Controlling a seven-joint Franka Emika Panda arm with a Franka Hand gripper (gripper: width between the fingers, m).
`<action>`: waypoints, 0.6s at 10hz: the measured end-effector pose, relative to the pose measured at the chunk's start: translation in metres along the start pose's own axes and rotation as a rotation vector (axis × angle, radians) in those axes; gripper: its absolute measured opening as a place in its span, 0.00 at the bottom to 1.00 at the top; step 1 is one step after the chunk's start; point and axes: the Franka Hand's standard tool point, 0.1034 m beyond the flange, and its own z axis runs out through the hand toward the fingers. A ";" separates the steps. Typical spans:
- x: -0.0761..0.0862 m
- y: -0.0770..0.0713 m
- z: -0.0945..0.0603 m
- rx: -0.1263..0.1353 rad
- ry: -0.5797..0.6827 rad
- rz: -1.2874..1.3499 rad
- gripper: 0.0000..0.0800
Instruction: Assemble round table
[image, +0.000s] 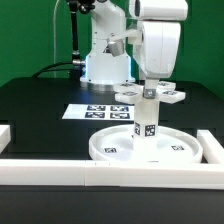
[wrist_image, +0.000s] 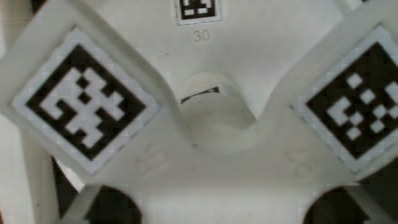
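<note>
The large round disc (image: 112, 146) lies flat near the front of the black table. The short marked cylinder leg (image: 147, 126) stands upright on its middle. The cross-shaped foot piece (image: 150, 95) sits level on top of the leg, its arms bearing square markers. My gripper (image: 150, 86) comes straight down onto the foot piece and is shut on it. In the wrist view the foot piece (wrist_image: 214, 120) fills the picture, with markers on two arms. Its middle lies between my dark fingertips (wrist_image: 107, 206), which touch its sides. The leg and disc show partly there.
The marker board (image: 92, 112) lies behind the disc. White border rails run along the front (image: 90, 170), the exterior view's left (image: 5, 135) and its right (image: 212, 146). The robot base (image: 105, 65) stands at the back.
</note>
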 end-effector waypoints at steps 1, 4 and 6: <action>0.000 0.000 0.000 0.000 0.000 0.024 0.55; 0.000 0.000 0.000 0.001 0.002 0.164 0.55; -0.002 0.000 0.001 0.000 0.007 0.368 0.55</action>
